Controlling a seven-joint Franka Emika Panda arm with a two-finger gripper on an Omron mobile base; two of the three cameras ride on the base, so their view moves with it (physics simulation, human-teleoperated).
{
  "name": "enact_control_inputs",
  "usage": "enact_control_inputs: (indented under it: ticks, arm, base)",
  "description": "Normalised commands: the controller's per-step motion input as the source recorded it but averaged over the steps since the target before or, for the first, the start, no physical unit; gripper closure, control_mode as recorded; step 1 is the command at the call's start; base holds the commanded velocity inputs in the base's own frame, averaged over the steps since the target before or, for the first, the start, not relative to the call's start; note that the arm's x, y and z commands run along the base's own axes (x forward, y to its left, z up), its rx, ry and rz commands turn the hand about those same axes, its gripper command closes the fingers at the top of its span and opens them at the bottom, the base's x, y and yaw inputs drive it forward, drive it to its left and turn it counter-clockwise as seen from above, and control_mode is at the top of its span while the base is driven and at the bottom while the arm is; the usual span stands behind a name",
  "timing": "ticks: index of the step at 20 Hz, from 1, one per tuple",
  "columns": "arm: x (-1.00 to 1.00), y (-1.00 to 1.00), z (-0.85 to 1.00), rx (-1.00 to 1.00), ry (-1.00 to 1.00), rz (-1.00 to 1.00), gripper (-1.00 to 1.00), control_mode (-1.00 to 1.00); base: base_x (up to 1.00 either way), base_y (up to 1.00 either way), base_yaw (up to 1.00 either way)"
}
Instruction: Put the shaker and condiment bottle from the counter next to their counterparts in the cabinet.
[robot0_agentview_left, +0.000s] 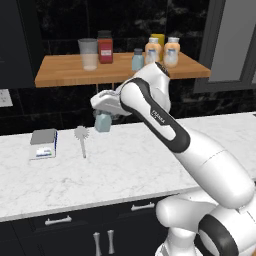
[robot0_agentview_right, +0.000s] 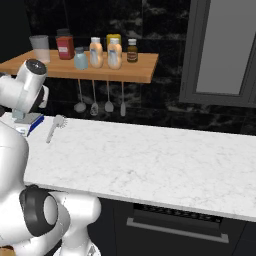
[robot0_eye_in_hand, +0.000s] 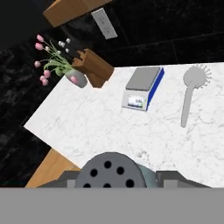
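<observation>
Gripper: the white robot arm's gripper (robot0_agentview_left: 103, 116) hangs above the white marble bench (robot0_agentview_left: 125, 170), below the front edge of the brown wooden shelf (robot0_agentview_left: 65, 74).
Jaws: they pinch the small teal glass shaker with the dark grey cap (robot0_agentview_left: 103, 122) (its holed cap (robot0_eye_in_hand: 110, 171) sits right between the dark fingertips (robot0_eye_in_hand: 173, 178)).
Shaker: held off the bench, upright, above the spot beside the grey round brush (robot0_agentview_left: 81, 139).
Shelf: a paler blue shaker (robot0_agentview_left: 137, 60) stands beside two orange-tan bottles with white labels (robot0_agentview_left: 153, 50), with a clear cup (robot0_agentview_left: 88, 54) and a red jar (robot0_agentview_left: 105, 47) further left.
Bench: a small grey and blue kitchen scale (robot0_agentview_left: 44, 143) lies left of the brush.
Far corner: pink flowers (robot0_eye_in_hand: 54, 61) next to a wooden knife block (robot0_eye_in_hand: 94, 68).
</observation>
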Motion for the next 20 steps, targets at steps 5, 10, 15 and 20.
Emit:
enact_control_inputs:
  ticks: [5, 10, 15, 20]
  arm:
    - [0.23, -0.36, 0.93, 0.0, 0.0, 0.0, 1.0, -1.0]
    - [0.3, -0.42, 1.0, 0.0, 0.0, 0.0, 1.0, -1.0]
    - [0.21, -0.35, 0.85, 0.01, -0.01, -0.01, 1.0, -1.0]
    - [-0.08, 0.1, 0.05, -0.02, -0.15, 0.0, 1.0, -1.0]
  base:
    - [0.0, 0.0, 0.0]
    - [0.0, 0.0, 0.0]
    - [0.0, 0.0, 0.0]
    - [0.0, 0.0, 0.0]
